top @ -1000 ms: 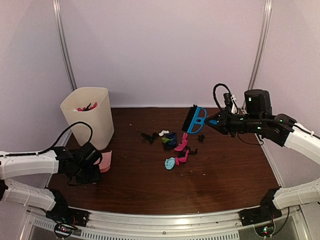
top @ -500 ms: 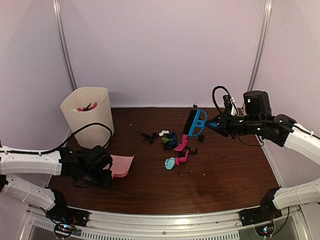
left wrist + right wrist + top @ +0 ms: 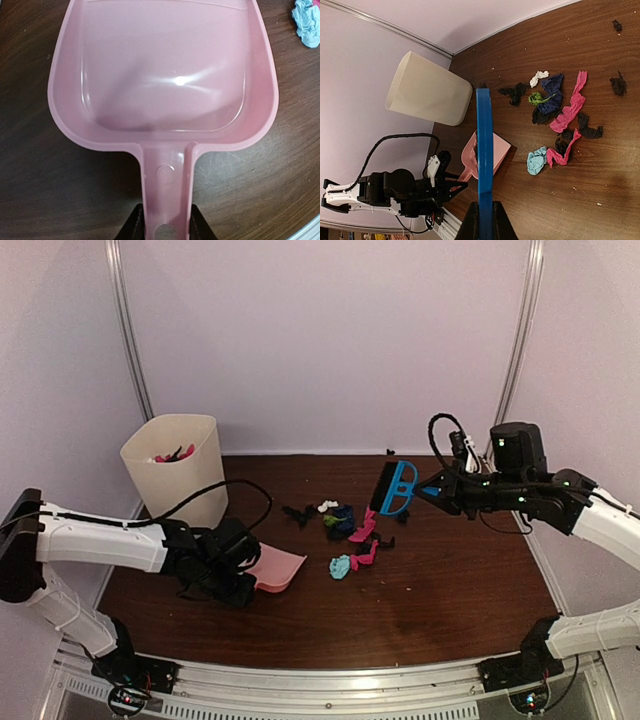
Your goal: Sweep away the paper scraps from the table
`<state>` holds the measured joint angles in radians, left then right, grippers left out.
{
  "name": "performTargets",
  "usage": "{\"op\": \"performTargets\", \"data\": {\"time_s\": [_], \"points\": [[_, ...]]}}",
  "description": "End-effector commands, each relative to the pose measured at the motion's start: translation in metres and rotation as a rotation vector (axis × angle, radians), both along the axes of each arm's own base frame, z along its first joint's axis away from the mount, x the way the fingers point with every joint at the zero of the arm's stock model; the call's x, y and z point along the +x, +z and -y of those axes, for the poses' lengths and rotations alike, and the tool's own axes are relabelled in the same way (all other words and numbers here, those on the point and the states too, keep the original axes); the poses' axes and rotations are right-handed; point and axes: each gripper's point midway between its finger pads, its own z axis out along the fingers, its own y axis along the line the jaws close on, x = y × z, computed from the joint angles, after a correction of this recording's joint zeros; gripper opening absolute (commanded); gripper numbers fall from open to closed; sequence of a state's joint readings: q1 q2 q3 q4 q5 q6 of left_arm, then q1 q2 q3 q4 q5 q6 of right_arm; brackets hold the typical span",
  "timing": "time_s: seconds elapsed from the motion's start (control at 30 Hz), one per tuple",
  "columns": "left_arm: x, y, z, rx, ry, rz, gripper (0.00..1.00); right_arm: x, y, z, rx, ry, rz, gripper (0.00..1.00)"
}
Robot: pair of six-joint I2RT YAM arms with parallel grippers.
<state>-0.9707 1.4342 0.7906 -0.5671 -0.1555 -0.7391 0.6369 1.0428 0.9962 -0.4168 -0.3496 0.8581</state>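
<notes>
The paper scraps (image 3: 362,529) lie in a loose cluster near the middle of the counter (image 3: 450,590), a little toward its back edge. The left jaws pinch the handle of a pink dustpan (image 3: 165,75), which rests flat on the counter left of the cluster, its mouth near a light blue scrap (image 3: 306,20). The right jaws are pressed tight on the handle of a blue brush (image 3: 485,145), held by the cluster's back right side. A cream bin (image 3: 185,480) stands at the back left corner.
</notes>
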Motion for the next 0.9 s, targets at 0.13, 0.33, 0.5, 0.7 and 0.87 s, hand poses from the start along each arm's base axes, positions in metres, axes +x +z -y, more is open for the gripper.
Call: {"op": "performTargets", "data": {"time_s": [0.13,0.33,0.5,0.7,0.87], "points": [[0.02,0.005,0.032,0.0,-0.101,0.041,0.28,0.001,0.013,0.01,-0.007,-0.034,0.052,0.0],[0.038,0.005,0.048,-0.02,-0.137,0.045,0.3,-0.002,0.015,0.015,-0.002,-0.044,0.056,0.0],[0.054,-0.002,0.048,-0.002,-0.191,0.041,0.34,-0.005,0.021,0.017,-0.002,-0.045,0.064,0.0],[0.064,0.014,0.055,-0.035,-0.197,0.084,0.47,-0.009,0.023,0.022,-0.004,-0.056,0.066,0.0],[0.063,0.03,0.05,-0.077,-0.155,0.12,0.59,-0.011,0.025,0.025,-0.001,-0.062,0.07,0.0]]}}
